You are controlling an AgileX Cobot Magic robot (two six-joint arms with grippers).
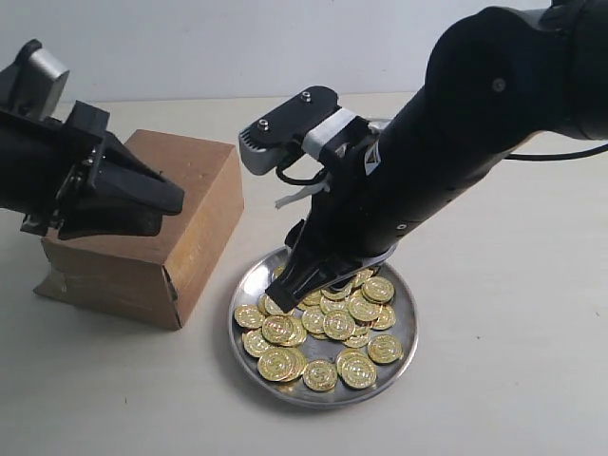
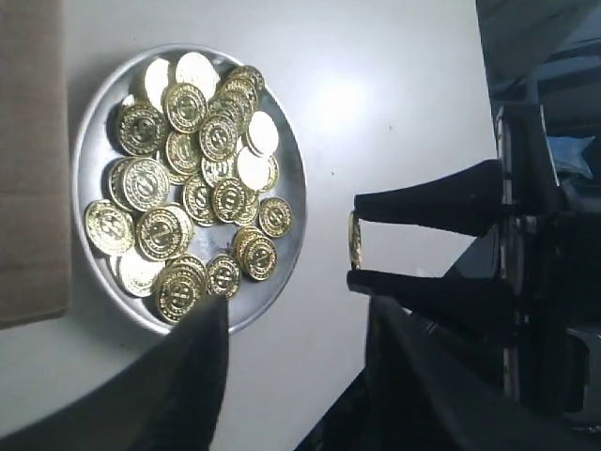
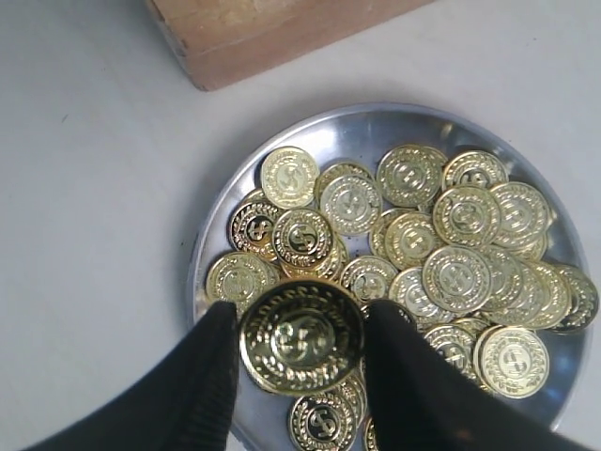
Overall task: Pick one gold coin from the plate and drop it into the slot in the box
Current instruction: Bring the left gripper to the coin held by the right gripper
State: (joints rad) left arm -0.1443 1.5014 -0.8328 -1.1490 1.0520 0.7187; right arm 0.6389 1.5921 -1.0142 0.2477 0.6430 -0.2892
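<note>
Starting at the right gripper [image 3: 300,324]: clenched on one gold coin [image 3: 302,340], pinched by its rim between the two black fingers [image 3: 192,395], face flat toward the wrist camera. Hanging clear of the other coins [image 3: 460,272], over the plate [image 3: 376,120] on the side toward the box. From the left wrist view, the same coin seen edge-on between the tips, nothing else caught with it.

Below, the plate on the table [image 1: 532,380], loaded with loose coins in an overlapping pile. Just beside the plate, the box [image 1: 204,223], brown cardboard, standing on the table. Over the box top, the left gripper [image 1: 161,209] — spread apart, holding nothing, covering much of that top. No sight of the slot in any view; hidden under that arm or on a face turned away, cannot tell which.

By judgement: pick done, one coin secured and up off the heap. Left to do — carry across to the box, line the coin's edge with the slit, release. Probably the harder half, with the slot unseen and the left arm moving above the cardboard.
</note>
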